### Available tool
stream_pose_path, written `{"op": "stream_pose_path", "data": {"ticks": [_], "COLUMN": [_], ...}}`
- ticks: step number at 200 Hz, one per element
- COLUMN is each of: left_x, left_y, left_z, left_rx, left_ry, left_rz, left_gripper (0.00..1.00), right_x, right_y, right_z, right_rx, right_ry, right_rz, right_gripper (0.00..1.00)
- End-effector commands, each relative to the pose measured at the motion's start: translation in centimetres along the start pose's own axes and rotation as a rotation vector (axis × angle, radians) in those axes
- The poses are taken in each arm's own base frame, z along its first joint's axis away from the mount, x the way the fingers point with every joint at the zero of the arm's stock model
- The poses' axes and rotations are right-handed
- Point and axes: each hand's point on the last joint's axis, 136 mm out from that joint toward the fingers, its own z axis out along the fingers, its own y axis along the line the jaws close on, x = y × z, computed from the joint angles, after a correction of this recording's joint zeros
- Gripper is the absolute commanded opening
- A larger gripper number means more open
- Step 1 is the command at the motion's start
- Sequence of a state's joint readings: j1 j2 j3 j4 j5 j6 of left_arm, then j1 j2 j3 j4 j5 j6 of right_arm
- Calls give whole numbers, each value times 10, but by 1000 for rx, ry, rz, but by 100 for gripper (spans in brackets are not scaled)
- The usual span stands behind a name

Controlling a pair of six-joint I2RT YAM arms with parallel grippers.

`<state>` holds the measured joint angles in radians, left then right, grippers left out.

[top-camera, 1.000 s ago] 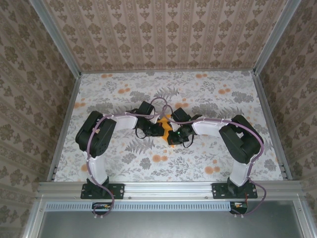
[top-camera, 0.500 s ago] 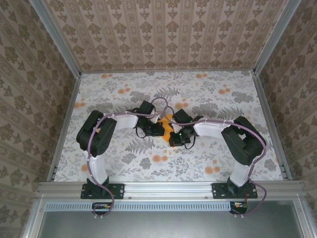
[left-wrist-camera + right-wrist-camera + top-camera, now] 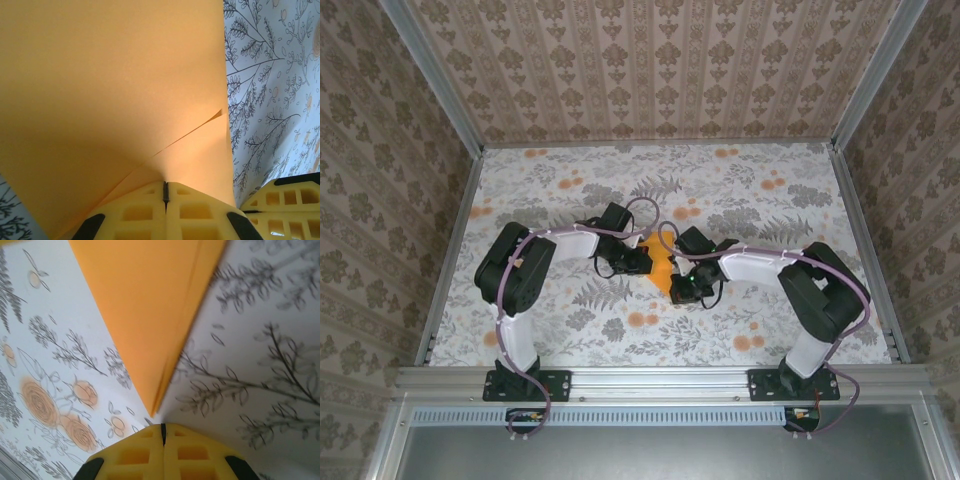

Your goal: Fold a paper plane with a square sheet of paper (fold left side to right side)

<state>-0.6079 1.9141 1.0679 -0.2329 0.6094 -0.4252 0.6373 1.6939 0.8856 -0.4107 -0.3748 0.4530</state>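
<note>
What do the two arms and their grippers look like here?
The left arm and right arm match: white links, black joint housings, a thin purple cable along each. The left gripper and right gripper have yellow fingers with square recesses and black patches at the sides.

This was a robotics test cell in a lab, not a home, for all its wallpaper. An aluminium rail (image 3: 660, 378) carried the left arm (image 3: 510, 275) and the right arm (image 3: 815, 290), bolted side by side on it. Beyond the rail lay a table (image 3: 770, 200) under a grey floral cover, boxed in by wallpapered panels (image 3: 660, 70) set in bare aluminium posts (image 3: 435, 75). On the rail's near side ran a slotted cable duct (image 3: 660, 415). Purple cables (image 3: 503, 300) were strapped along both arms.
</note>
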Motion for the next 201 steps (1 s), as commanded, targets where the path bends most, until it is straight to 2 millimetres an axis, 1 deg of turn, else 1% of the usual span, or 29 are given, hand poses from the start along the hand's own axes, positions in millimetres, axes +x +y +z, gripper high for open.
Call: {"op": "stream_pose_path", "data": {"ticks": [1, 8, 22, 33, 47, 53, 61, 69, 76, 92, 102, 110, 118, 131, 153, 168, 173, 185, 201], "left_x": [-16, -21, -33, -40, -45, -45, -44, -41, -38, -26, -21, -17, -14, -10, -8, -9, -10, -10, -11], "left_y": [-2, -11, -28, -38, -43, -42, -39, -32, -25, -6, -2, 3, 5, 9, 14, 15, 15, 14, 13], "left_z": [-11, -17, -33, -46, -63, -68, -76, -81, -86, -88, -87, -85, -83, -78, -72, -69, -68, -64, -59], "left_rx": [-21, 3, 48, 70, 77, 75, 70, 54, 39, 23, 35, 38, 39, 42, 48, 51, 56, 65, 66], "left_ry": [-47, -64, -108, -141, -179, -192, -213, -223, -231, -237, -248, -253, -251, -243, -236, -231, -231, -218, -207], "left_rz": [27, 38, 56, 68, 70, 61, 49, 16, -16, -106, -141, -166, -183, -208, -246, -260, -261, -266, -266], "left_gripper": [7, 10, 13, 16, 24, 25, 27, 30, 33, 37, 38, 40, 42, 45, 47, 48, 48, 49, 50], "right_x": [14, 8, -3, -10, -20, -25, -33, -40, -46, -61, -70, -76, -81, -91, -104, -110, -111, -113, -112], "right_y": [-9, -7, -8, -9, -11, -10, -8, -6, -4, 7, 14, 18, 20, 22, 21, 17, 15, 15, 15], "right_z": [-15, -22, -34, -42, -48, -50, -53, -56, -58, -63, -62, -60, -55, -48, -36, -31, -29, -28, -27], "right_rx": [29, 10, -11, -22, -32, -37, -42, -47, -52, -94, -122, -133, -138, -141, -128, -107, -100, -101, -104], "right_ry": [8, -29, -102, -149, -203, -224, -257, -290, -318, -385, -410, -416, -408, -394, -378, -373, -373, -374, -374], "right_rz": [34, 21, 16, 10, -11, -23, -37, -52, -64, -109, -147, -168, -182, -195, -197, -192, -190, -190, -190], "right_gripper": [0, 0, 0, 10, 18, 22, 23, 27, 32, 42, 48, 51, 52, 52, 52, 48, 45, 35, 16]}}
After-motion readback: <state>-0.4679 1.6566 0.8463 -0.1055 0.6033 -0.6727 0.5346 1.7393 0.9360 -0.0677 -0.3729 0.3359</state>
